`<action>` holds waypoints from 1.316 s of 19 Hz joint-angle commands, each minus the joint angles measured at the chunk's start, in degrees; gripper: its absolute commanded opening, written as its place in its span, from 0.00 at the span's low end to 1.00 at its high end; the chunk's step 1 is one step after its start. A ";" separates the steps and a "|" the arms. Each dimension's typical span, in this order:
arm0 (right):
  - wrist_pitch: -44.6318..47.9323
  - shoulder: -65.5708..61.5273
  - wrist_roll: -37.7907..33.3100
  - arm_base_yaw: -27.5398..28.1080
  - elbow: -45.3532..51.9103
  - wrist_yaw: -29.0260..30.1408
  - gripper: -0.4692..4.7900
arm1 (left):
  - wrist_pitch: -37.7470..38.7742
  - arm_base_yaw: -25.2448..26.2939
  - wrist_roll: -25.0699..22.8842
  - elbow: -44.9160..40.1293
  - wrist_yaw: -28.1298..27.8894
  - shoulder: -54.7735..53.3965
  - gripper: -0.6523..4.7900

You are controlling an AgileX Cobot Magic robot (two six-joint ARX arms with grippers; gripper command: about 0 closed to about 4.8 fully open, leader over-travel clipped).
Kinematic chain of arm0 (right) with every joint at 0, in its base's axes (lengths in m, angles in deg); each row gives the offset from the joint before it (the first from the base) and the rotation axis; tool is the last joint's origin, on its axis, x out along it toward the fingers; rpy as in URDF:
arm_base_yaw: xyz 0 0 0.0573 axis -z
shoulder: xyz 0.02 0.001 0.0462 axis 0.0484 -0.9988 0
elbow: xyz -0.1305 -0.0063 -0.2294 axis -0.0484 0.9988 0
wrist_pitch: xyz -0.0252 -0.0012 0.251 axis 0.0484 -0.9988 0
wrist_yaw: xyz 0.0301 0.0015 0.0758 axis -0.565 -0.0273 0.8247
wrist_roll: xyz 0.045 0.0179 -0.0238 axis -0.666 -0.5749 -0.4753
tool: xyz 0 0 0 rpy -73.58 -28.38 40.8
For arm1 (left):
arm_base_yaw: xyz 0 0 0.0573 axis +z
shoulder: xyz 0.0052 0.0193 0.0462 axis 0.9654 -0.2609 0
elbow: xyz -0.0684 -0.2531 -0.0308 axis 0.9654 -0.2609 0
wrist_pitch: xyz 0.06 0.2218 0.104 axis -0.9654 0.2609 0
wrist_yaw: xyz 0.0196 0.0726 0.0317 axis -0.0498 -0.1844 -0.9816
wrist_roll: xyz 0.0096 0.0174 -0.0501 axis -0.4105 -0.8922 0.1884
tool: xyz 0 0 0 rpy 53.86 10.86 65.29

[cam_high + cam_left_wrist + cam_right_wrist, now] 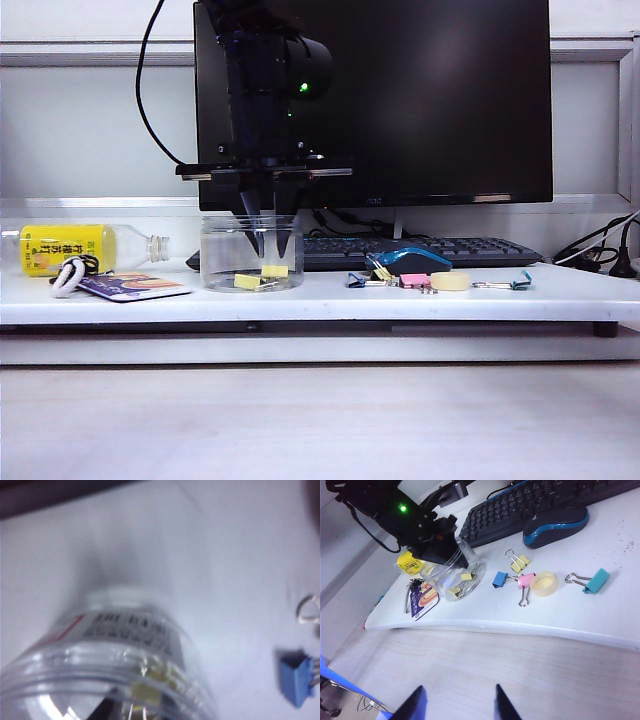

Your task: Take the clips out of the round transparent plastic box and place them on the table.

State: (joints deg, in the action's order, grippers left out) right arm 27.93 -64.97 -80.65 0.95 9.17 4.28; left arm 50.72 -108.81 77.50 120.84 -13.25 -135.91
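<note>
Pale wood-grain surface [320,420] lies nearest, and over it, well short of everything on the long white raised counter [400,295], hangs the right tool [457,705], fingers spread and empty.

On the counter, off to the side of the left tool [272,240], lie a blue binder clip [298,678], a pink binder clip [526,581], a roll of clear tape [544,583] and a teal binder clip [596,581]. One pale-yellow binder clip [519,563] already rests there too.

The left tool reaches straight down inside the round transparent plastic box [215,255], its dark tips about halfway down. Two pale-yellow clips [261,277] sit at the bottom, just below the tips. Whether the fingers have closed on one I cannot tell; the wrist view is blurred.

So the step is picking another clip. Next, I judge, the tool must pinch one firmly, rise clear of the rim without tipping the box, then set it down beside the others.

Behind stand a black keyboard [430,250] and a dark monitor [430,100].
</note>
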 commanded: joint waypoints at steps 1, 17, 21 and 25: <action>0.46 -0.02 0.28 0.00 -0.26 0.07 0.42 | -1.77 -0.09 1.18 0.13 -0.04 0.26 0.32; 0.52 -0.02 0.31 0.00 -0.26 -1.01 0.42 | -2.08 -0.20 2.45 -0.48 -3.74 -1.20 0.32; 0.50 -0.02 0.31 0.00 -0.26 -1.01 0.42 | -2.25 -0.20 2.64 -0.48 -3.89 -1.86 0.32; 0.50 -0.02 0.31 0.00 -0.26 -1.01 0.42 | -2.78 -0.20 2.86 -0.48 -4.04 -2.56 0.32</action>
State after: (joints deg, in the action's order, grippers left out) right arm 27.90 -64.97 -80.63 0.95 9.17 3.23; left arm 48.11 -108.88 79.84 120.30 -17.08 -138.25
